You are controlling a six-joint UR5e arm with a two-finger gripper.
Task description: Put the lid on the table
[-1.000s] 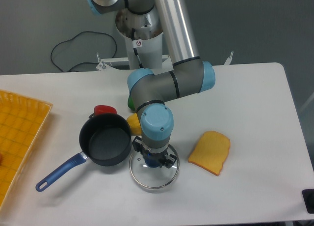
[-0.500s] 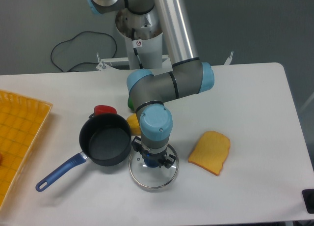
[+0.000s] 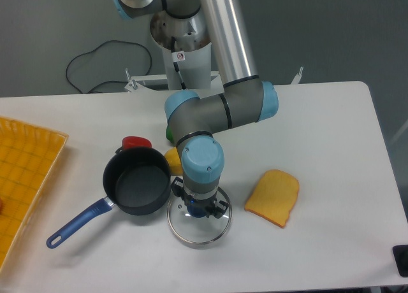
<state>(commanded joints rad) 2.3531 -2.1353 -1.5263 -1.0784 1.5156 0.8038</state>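
Observation:
The lid, round clear glass with a thin silver rim, lies level just right of the dark saucepan, low at or against the white table. My gripper points straight down over the lid's middle. Its fingers are closed around the small dark blue knob. The wrist hides much of the lid's far half, and I cannot tell whether the rim touches the tabletop.
The saucepan's blue handle points to the front left. A red object, a yellow one and a green one sit behind pan and arm. An orange bread-shaped slice lies to the right, a yellow gridded tray at the left edge.
The gripper and lid have shifted very slightly to the left since a second ago. In the last half second nothing visibly moved.

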